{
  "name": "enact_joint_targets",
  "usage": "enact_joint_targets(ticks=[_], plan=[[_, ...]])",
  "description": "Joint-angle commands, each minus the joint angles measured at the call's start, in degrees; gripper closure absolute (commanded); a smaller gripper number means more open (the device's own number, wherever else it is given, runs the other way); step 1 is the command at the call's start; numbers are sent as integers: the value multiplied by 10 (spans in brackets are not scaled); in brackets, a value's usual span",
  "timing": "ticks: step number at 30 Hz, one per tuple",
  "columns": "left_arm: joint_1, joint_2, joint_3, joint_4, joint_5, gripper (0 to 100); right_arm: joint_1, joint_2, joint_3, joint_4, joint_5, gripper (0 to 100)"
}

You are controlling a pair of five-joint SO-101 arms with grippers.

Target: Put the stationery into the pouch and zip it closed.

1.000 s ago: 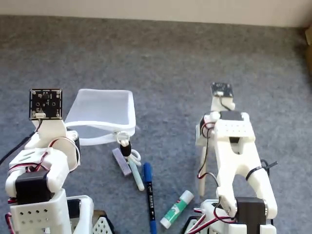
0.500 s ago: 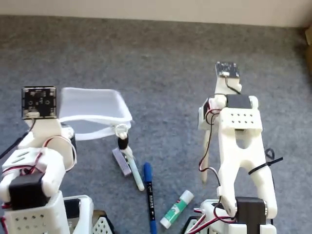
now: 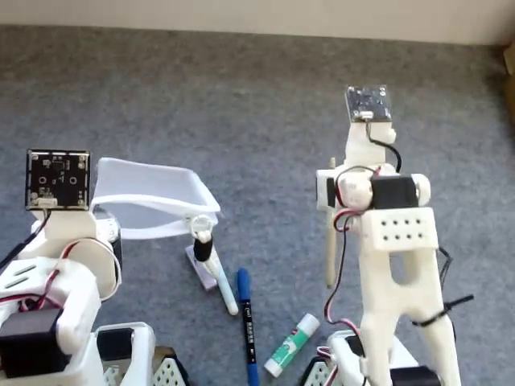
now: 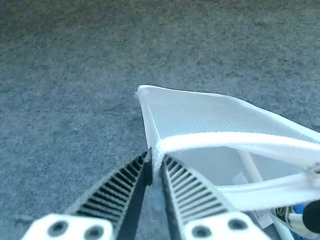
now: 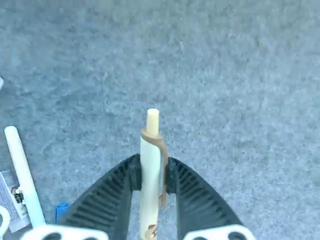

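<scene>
White mesh pouch (image 4: 215, 117) sits open on the grey carpet (image 3: 265, 104), and my left gripper (image 4: 155, 167) is pinched tight on the rim at one corner of its mouth. My right gripper (image 5: 152, 172) is clamped on a cream pen (image 5: 150, 145), well apart from the pouch. A white pen (image 3: 224, 285) and a small block (image 3: 201, 267) lie just by the pouch's mouth, with a blue pen (image 3: 246, 318) and a glue stick (image 3: 292, 346) nearer my bases.

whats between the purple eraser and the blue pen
A white pen lies between the eraser and the blue pen, shown in the high view.
</scene>
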Motion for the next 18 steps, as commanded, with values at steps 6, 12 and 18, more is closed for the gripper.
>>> enact_joint_targets(ticks=[6,12,18], plan=[[44,3,-52,21,-4,993,-7,-84,-31,5,4,994],[44,78,-57,21,-4,993,-7,-108,-30,5,4,994],[44,166,-111,41,-3,993,-7,-118,-30,5,4,994]])
